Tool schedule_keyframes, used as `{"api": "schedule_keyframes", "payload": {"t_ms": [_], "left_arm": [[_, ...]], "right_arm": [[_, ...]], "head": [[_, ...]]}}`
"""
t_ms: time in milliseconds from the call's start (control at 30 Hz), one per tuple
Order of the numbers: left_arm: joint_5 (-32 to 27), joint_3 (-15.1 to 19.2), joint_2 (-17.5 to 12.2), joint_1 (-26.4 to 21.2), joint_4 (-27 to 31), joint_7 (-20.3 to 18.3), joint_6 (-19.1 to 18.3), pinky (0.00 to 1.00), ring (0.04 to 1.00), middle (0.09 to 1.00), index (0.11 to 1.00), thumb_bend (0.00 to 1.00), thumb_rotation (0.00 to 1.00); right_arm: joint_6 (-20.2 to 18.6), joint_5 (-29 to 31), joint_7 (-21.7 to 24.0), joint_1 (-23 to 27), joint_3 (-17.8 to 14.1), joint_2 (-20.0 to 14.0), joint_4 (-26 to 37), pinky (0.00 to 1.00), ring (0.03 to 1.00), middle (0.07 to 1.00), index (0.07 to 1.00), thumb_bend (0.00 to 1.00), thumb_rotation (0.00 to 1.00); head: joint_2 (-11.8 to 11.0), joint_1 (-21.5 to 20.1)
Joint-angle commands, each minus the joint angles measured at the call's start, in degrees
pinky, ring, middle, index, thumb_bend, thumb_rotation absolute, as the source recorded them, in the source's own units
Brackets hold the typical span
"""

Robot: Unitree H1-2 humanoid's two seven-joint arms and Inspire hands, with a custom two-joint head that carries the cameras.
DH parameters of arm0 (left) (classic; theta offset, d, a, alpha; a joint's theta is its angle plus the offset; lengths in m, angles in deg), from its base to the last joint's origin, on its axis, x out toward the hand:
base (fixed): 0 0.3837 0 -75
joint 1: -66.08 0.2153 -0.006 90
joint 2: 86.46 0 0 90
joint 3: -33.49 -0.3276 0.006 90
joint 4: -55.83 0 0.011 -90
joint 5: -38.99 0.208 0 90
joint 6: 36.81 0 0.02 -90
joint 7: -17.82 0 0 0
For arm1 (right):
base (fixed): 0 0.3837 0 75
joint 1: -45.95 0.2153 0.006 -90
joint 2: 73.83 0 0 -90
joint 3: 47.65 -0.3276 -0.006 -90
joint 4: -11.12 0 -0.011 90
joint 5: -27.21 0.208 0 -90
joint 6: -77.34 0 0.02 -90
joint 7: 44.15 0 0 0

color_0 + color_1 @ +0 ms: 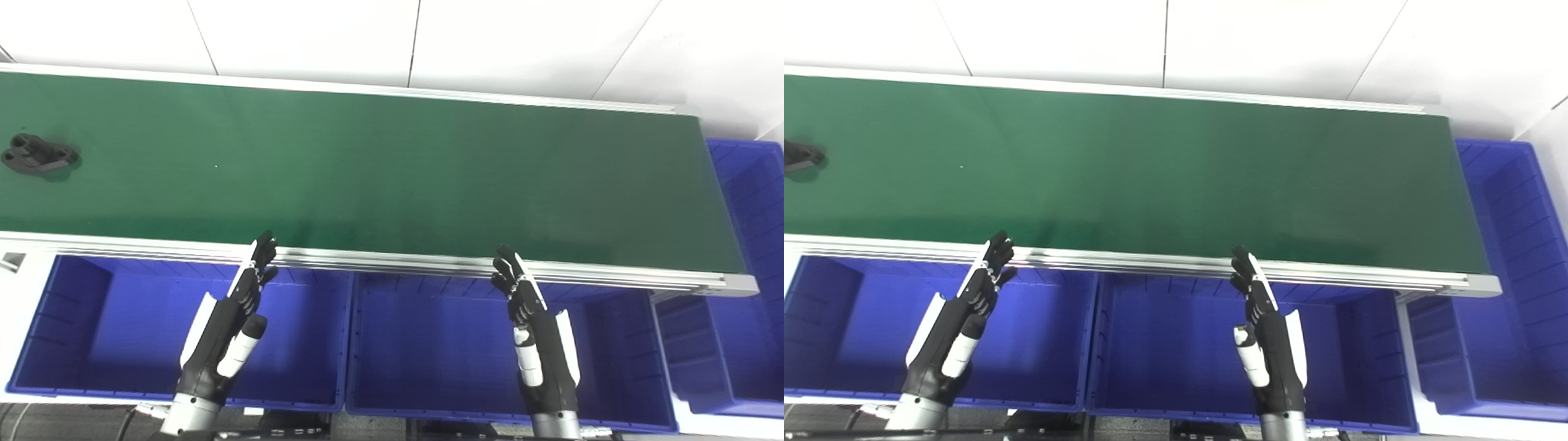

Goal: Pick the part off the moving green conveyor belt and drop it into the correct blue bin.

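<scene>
1. I locate the black part (38, 154) at the far left end of the green conveyor belt (380, 165), midway between its edges
2. I hold the left hand (228, 324) over the left blue bin (37, 318), fingers straight and apart, holding nothing, tips at the belt's near rail
3. I hold the right hand (534, 327) over the middle blue bin (392, 343), likewise spread and empty
4. I judge the left hand nearer; reach only when the part draws level, then close across its narrow body
5. A third bin (750, 202) stands at the belt's right end
</scene>
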Motion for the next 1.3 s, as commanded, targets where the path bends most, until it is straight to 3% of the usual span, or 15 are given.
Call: {"api": "schedule_keyframes", "payload": {"t_ms": [0,300,1267], "left_arm": [[0.4,0.0,0.2,0.5,0.6,0.8,2.6,0.97,1.000,1.000,1.000,0.84,0.99],[0.4,0.0,-0.1,0.3,0.4,0.8,2.3,0.98,1.000,1.000,1.000,0.84,0.99],[0.5,0.1,-0.3,0.2,0.6,0.7,1.6,0.93,1.000,1.000,1.000,0.80,0.99]], "right_arm": [[3.4,-0.2,-0.6,-0.6,-0.3,0.5,0.7,0.90,0.952,0.973,0.942,0.84,1.00],[2.6,-1.8,0.1,-0.3,0.1,0.1,0.6,0.96,0.977,0.988,0.919,0.84,1.00],[0.6,-2.8,0.8,-0.4,0.7,-0.4,1.2,0.92,0.955,0.986,0.909,0.82,1.00]], "head": [[0.1,0.0],[0.1,0.1],[0.2,0.0]]}}
